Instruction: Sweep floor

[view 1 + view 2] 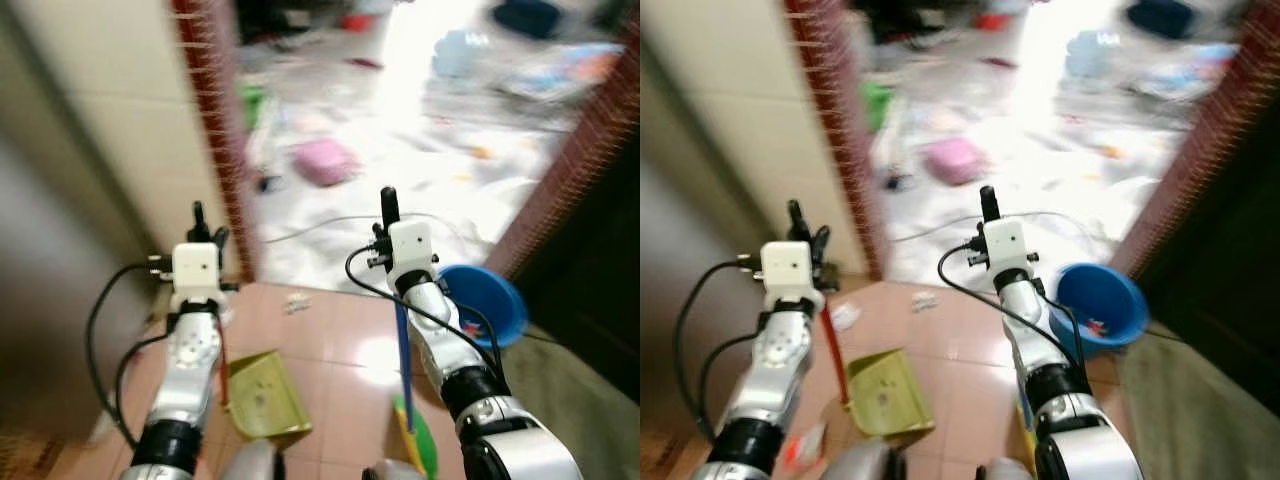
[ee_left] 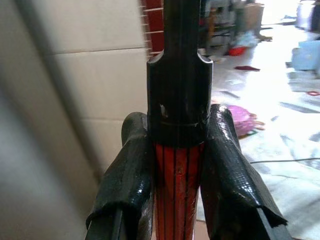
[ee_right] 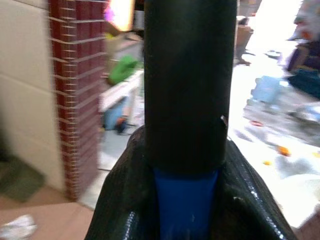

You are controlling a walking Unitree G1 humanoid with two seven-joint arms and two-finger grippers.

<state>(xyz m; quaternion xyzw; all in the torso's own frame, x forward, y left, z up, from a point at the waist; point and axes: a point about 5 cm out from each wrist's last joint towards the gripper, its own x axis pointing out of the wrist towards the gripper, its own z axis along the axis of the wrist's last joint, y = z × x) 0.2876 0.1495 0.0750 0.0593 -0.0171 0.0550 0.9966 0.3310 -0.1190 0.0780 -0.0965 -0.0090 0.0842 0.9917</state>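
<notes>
Gripping stiff, light tools high on handles | left gripper (image 2: 177, 165) jaws clamp red-handled yellow-green plastic dustpan (image 1: 262, 396) | right gripper (image 3: 186, 175) jaws clamp blue-handled broom (image 1: 402, 350)

A red brick doorway post (image 1: 212, 120) stood beside a cream tiled wall (image 1: 110, 110), with a second brick edge (image 1: 570, 170) at the opposite side of the opening. A blue basin (image 1: 490, 300) sat on the floor near that second edge. Beyond the opening, a pink object (image 1: 323, 160) lay on a bright, littered floor (image 1: 420, 150), crossed by a thin cable (image 1: 330, 222).
</notes>
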